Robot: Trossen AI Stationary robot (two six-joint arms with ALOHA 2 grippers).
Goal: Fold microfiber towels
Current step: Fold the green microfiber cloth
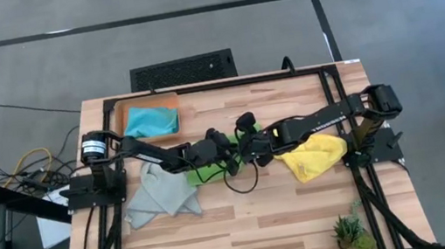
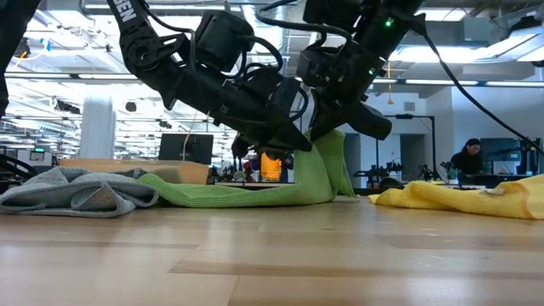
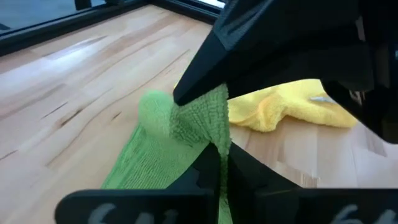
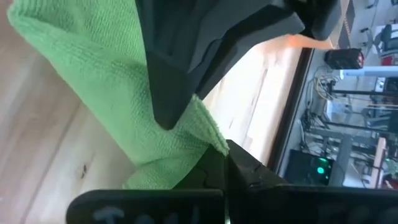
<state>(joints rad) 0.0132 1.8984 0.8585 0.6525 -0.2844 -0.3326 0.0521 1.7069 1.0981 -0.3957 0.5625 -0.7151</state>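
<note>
A lime green towel [image 1: 204,176] lies at the table's middle, one part raised into a peak [image 2: 327,157] and the rest stretched flat toward the left [image 2: 229,194]. My left gripper [image 3: 222,163] and my right gripper [image 4: 225,163] meet at that peak from opposite sides, and both are shut on the cloth. A grey towel [image 1: 158,196] lies crumpled to the left. A yellow towel [image 1: 311,157] lies bunched to the right. A turquoise towel [image 1: 149,120] rests inside an orange bin [image 1: 122,113] at the far left. My left gripper pinches the raised part of the green towel [image 3: 217,134] between its two fingers, slanting down from the table's left. The cloth stands up in the hold while its left part stays on the table. One layer or several, I cannot tell. My right gripper pinches the same raised part by an edge [image 4: 210,138] between its two fingers, slanting down from the table's right, close beside the left fingers. The cloth hangs from there down to the table.
A small potted plant [image 1: 351,233] stands at the near right corner. A black frame [image 1: 225,82] runs along the table's far and side edges. Bare wood shows along the near side [image 1: 248,235]. A person sits far off in the room [image 2: 467,161].
</note>
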